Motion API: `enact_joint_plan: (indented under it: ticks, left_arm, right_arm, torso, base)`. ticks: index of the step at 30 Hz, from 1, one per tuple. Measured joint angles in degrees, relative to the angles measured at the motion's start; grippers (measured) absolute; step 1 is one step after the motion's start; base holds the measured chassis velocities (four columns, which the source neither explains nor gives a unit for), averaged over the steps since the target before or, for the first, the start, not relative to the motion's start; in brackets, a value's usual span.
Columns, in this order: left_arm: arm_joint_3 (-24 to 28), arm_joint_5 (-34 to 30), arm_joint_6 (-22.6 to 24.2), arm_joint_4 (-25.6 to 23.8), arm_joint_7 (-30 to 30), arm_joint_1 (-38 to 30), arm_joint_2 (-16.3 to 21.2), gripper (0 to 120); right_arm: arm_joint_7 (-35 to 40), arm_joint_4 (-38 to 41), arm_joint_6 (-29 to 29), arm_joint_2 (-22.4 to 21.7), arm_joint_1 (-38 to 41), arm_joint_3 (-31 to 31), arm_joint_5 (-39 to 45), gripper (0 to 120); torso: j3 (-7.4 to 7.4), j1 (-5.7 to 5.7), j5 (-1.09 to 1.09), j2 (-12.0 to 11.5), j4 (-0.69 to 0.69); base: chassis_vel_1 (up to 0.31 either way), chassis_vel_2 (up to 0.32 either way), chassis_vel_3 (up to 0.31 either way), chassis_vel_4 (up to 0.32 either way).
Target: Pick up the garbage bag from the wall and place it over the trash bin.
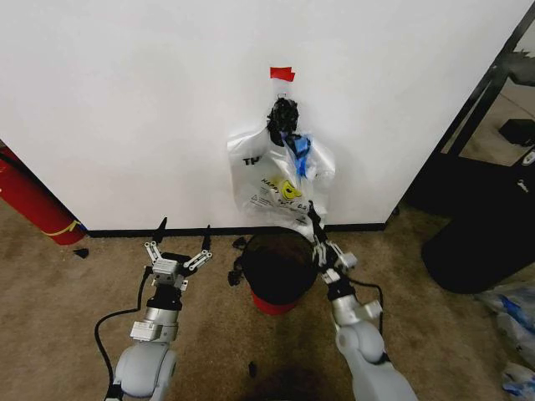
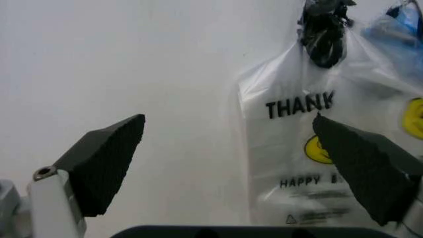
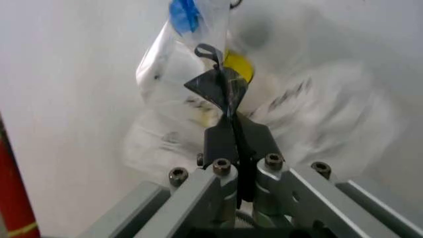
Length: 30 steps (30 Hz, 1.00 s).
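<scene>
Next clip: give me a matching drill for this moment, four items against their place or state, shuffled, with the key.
Items:
1. garbage bag
2. trash bin
3. left hand
4. right hand

Places or states:
A. fingers spread open, low, left of the bin
B. hanging on the wall under red tape
C. fingers together at the bag's lower edge
D. on the carpet below the bag

Pairs: 1-B, 2-D, 3-A, 4-C
</scene>
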Motion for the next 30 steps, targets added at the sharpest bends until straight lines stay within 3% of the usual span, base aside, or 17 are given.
enact_joint_plan:
  ticks: [19, 30]
  left_arm:
    - [-0.28, -1.73, 0.1, 1.0, 0.01, -1.08, 0.73, 100]
    - [-0.34, -2.03, 0.09, 1.45, -0.04, -1.4, 0.75, 100]
  right_arm:
    - [-5.13, -2.48, 5.3, 1.15, -8.53, 3.15, -0.13, 0]
    - [-6.08, -4.87, 7.4, 1.33, -9.6, 3.41, 0.24, 0]
  torso:
    - [0.0, 0.0, -0.01, -0.01, 0.0]
    - [0.0, 0.0, -0.01, -0.01, 0.0]
  base:
    - [0.0, 0.0, 0.0, 0.0]
    - [0.0, 0.0, 0.0, 0.0]
